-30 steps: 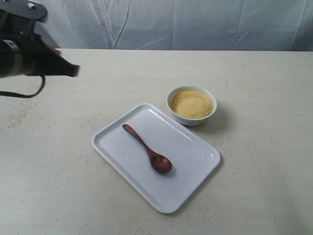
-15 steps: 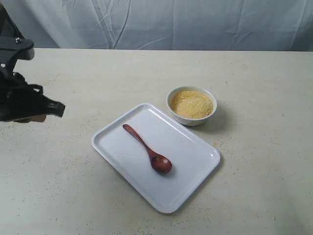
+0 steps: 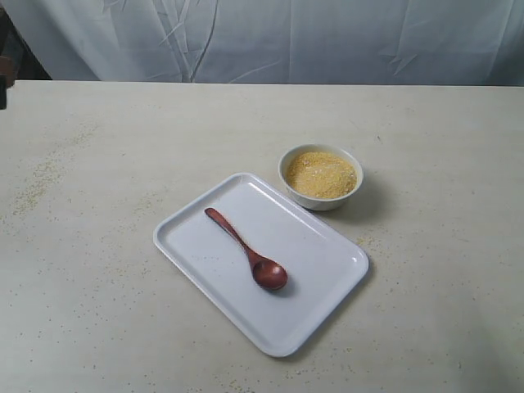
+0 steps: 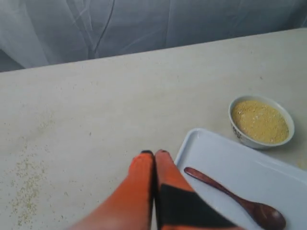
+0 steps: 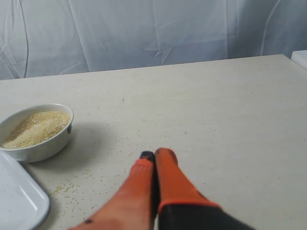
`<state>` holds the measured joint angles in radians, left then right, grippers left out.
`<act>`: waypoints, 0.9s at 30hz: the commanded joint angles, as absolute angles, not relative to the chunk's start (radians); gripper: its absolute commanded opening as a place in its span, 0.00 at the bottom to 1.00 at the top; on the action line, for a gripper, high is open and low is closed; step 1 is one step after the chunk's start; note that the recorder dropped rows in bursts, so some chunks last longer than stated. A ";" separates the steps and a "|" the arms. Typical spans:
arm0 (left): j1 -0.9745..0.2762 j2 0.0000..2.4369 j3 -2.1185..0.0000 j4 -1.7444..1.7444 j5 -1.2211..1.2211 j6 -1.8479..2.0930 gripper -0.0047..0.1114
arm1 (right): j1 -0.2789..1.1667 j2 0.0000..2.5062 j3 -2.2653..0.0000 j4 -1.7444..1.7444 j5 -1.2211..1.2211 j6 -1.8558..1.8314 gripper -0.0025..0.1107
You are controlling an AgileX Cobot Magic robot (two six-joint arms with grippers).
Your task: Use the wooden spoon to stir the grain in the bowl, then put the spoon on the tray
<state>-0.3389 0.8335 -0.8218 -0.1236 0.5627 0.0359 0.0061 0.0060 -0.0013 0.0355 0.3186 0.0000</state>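
Observation:
The dark wooden spoon (image 3: 248,250) lies loose on the white tray (image 3: 327,291), scoop toward the near side; it shows too in the left wrist view as the spoon (image 4: 235,199) on the tray (image 4: 225,155). The white bowl (image 3: 320,177) holds yellow grain (image 3: 321,173) just beyond the tray's far corner. My left gripper (image 4: 154,153) is shut and empty, high up and drawn back to the left, well away from the tray. My right gripper (image 5: 154,153) is shut and empty, off to the side of the bowl (image 5: 33,132). Neither gripper appears in the exterior view.
Stray grains are scattered on the beige table (image 3: 98,270), thickest at the far left (image 3: 37,184) and near the bowl (image 5: 72,189). A white draped cloth (image 3: 286,37) closes off the back edge. A sliver of arm shows at the far left (image 3: 4,78).
The left arm has drawn back out of the exterior view to the left. Spoon, tray and bowl have not moved.

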 commanded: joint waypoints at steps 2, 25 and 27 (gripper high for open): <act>-0.341 0.682 -0.808 -0.114 0.507 0.038 0.04 | 0.000 0.000 0.000 0.035 0.310 0.000 0.02; -0.341 0.395 -0.627 0.038 0.579 0.042 0.04 | 0.000 0.000 0.000 0.035 0.310 0.000 0.02; -0.341 0.395 -0.627 0.042 0.575 0.042 0.04 | 0.000 0.000 0.000 0.035 0.310 0.000 0.02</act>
<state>-0.3389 0.4028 -0.6303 0.0305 0.5754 0.0407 0.0061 0.0060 -0.0013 0.0355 0.3186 0.0000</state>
